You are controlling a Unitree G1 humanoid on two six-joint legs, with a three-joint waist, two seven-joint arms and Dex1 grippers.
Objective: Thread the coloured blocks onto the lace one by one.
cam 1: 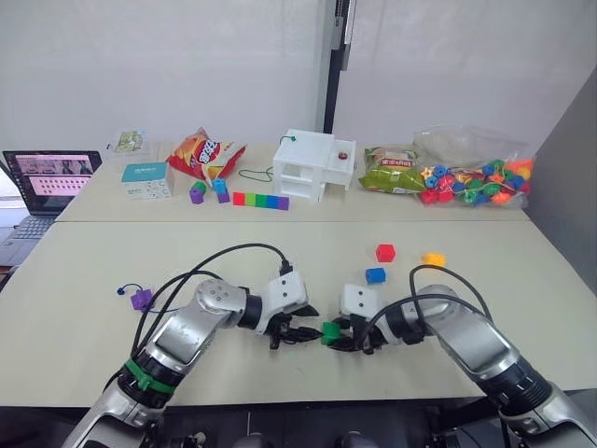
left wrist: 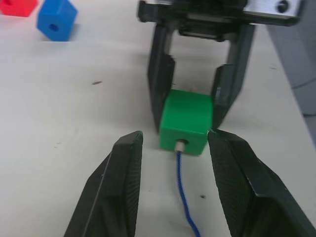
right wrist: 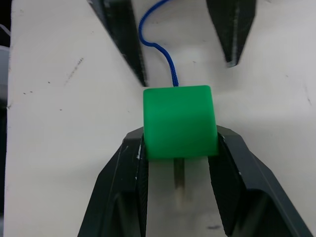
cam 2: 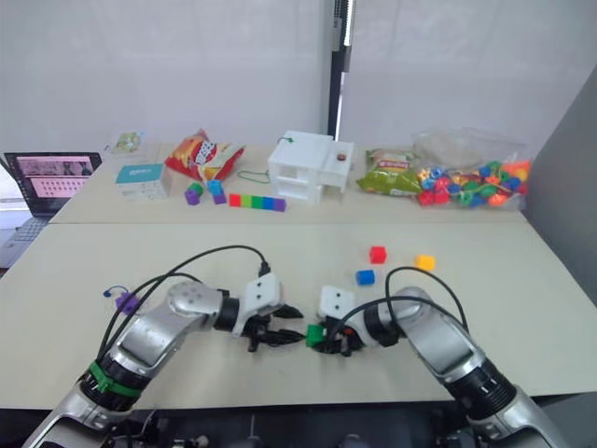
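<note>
Right tool (right wrist: 178, 163) is clamped on the green block (right wrist: 179, 121), one black finger on each side, low over the near desk (cam 1: 112, 252). Facing it, the left tool (left wrist: 174, 163) stands with its fingers spread apart and nothing between them but the lace (left wrist: 183, 195), whose dark-blue line runs up the gap to the block. The pale stiff tip (left wrist: 180, 146) sits in the hole on the block's face toward the left tool; from the right wrist a pale sliver shows under the block on its far side. Just beyond the right arm lie the blue block (cam 1: 375, 275), the red block (cam 1: 385, 252) and the yellow block (cam 1: 434, 259), near one another and apart from both tools. The purple block (cam 1: 142, 299) lies off to the left beside the left arm, with a small blue knot next to it. On the far desk stand a snack bag (cam 1: 202, 154), a joined rainbow bar (cam 1: 260, 201), a white toy house (cam 1: 312, 164) and a clear bag of beads (cam 1: 471, 173), all well apart from the tools.
</note>
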